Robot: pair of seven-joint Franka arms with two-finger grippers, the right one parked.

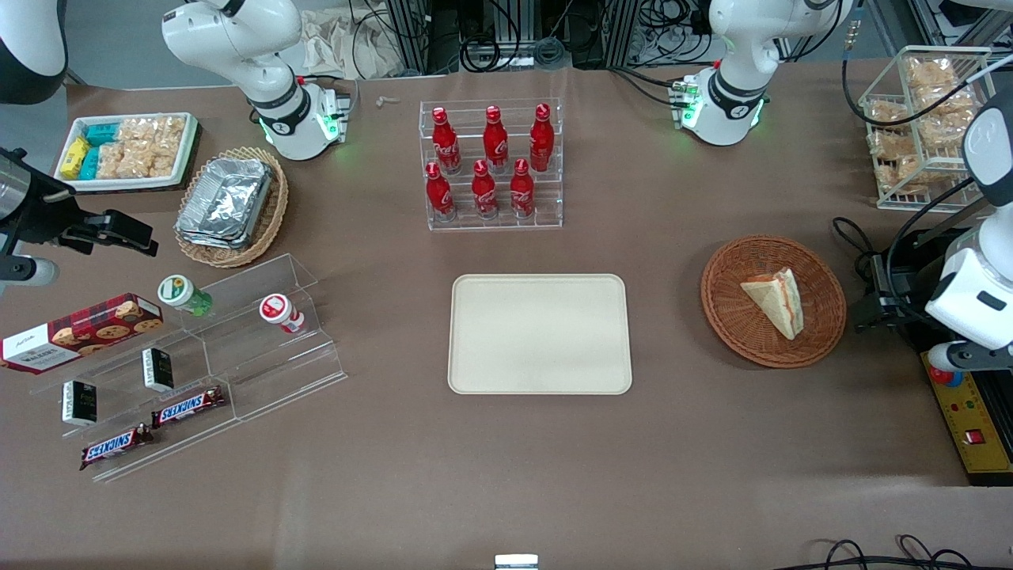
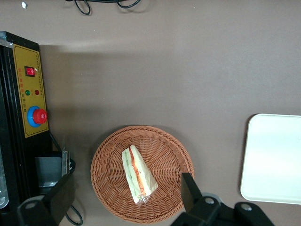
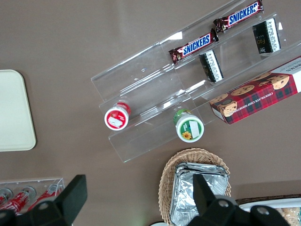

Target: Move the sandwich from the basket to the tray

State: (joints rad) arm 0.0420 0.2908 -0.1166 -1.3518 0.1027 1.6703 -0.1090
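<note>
Sandwich (image 1: 775,301) lying flat in round wicker basket (image 1: 823,328), wrapped, orange-red and green filling along one edge. Basket on brown table (image 1: 506,475), toward working arm's end, well apart from cream tray (image 1: 540,333). Tray bare, sitting mid-table, nearer front camera than rack of red cola bottles (image 1: 491,162). Claw (image 2: 124,197) hovering well above basket, fingers (image 2: 188,190) spread wide, holding nothing, sandwich showing between them in wrist view. Yellow control box with red button (image 2: 36,116) beside basket at table's edge.
</note>
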